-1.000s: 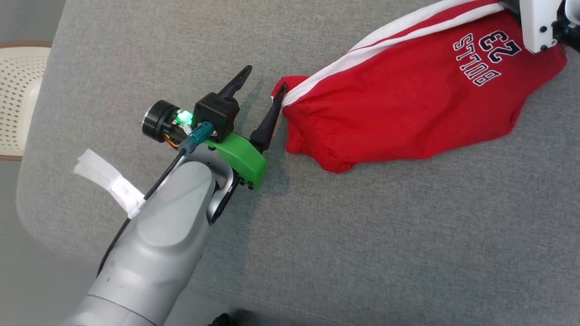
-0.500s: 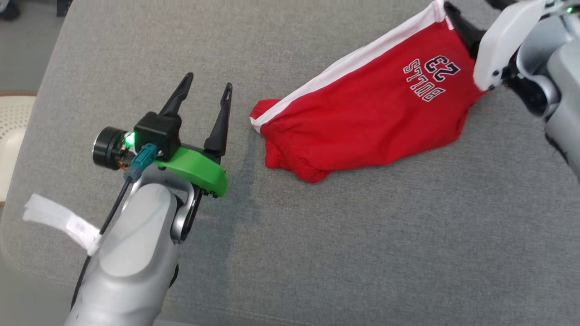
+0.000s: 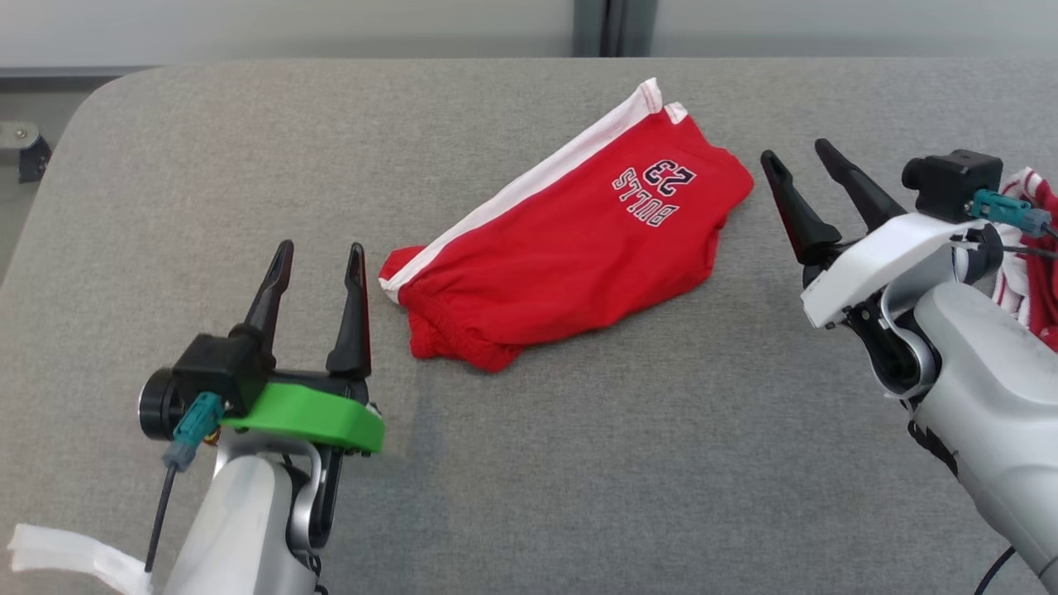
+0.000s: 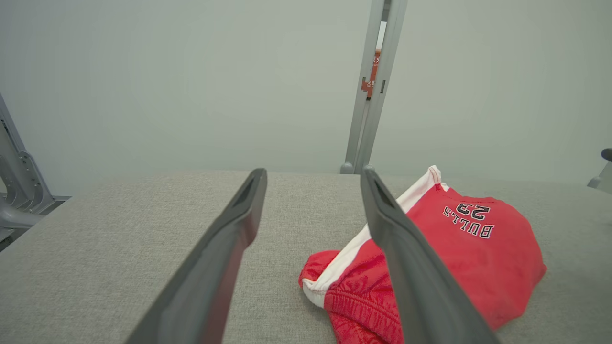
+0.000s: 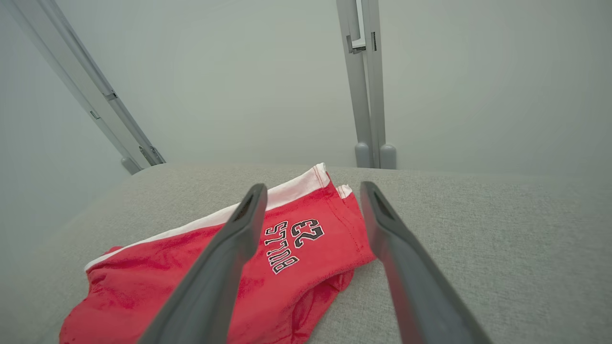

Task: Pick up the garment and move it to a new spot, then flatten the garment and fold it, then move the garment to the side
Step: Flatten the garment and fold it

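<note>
Both empty, fingers apart: left gripper (image 3: 321, 245), right gripper (image 3: 793, 149). Flanks red garment (image 3: 570, 256) on grey table (image 3: 579, 463); half hides striped cloth (image 3: 1033, 297), perhaps another garment, at view's edge.

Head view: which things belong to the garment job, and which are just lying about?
Job:
- red Bulls shorts, lying on the grey table
- left gripper and right gripper, both open, holding nothing

Lying about:
- red-and-white cloth at the right edge, partly behind the right forearm
- grey post behind the table

Head camera looking down on table (image 3: 579, 463), wrist cameras low, facing wall (image 4: 191, 71), all sharing garment (image 3: 570, 248)
</note>
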Motion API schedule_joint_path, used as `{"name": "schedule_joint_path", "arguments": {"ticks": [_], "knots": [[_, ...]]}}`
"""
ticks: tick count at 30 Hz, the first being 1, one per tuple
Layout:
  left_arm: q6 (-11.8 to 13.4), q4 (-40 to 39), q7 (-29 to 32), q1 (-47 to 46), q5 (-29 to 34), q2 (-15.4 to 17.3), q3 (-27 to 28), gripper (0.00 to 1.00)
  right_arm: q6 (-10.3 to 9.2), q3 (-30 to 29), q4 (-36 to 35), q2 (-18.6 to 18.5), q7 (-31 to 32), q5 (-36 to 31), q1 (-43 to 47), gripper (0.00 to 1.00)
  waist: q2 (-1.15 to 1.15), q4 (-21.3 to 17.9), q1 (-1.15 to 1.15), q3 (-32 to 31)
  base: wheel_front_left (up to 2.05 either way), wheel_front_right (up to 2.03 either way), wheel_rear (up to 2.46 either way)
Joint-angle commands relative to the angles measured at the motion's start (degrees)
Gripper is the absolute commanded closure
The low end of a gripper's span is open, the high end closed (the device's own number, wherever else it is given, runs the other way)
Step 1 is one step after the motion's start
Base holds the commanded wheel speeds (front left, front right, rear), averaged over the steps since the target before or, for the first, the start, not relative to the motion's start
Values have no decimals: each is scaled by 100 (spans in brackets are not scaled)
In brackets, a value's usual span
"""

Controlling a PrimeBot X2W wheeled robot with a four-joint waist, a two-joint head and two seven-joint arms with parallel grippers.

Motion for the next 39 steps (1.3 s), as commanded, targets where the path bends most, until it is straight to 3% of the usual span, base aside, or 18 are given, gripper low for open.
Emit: {"name": "schedule_joint_path", "arguments": {"ticks": [1,9,15,19,30,34,39], "knots": [[-69,-80,1,200,45,-30,64,0,-1,-303,-153,41,-38,-204,197,0,0,-315,0,-283,0,0,0],[-240,-517,1,1007,373,-207,579,0,-1,-2271,-1361,913,-35,-1672,1959,0,0,-627,0,-442,0,0,0],[-366,-674,1,1398,505,-276,678,0,-1,-2964,-1915,1472,-36,-2305,2828,0,0,-715,0,-495,0,0,0],[-391,-665,1,1497,564,-299,683,0,-1,-3108,-2020,1638,-36,-2493,3057,0,0,-716,0,-513,0,0,0],[-366,-620,1,1193,490,-307,521,0,-1,-3053,-1785,1618,213,-2450,2907,0,0,-447,0,-298,0,0,0],[-341,-625,1,1069,452,-307,421,0,0,-3172,-1584,1697,471,-2221,2626,0,0,-210,0,-56,0,0,0],[-337,-580,1,889,401,-308,214,0,0,-3252,-1367,1798,1044,-1433,2168,0,0,154,0,297,0,0,0]]}}
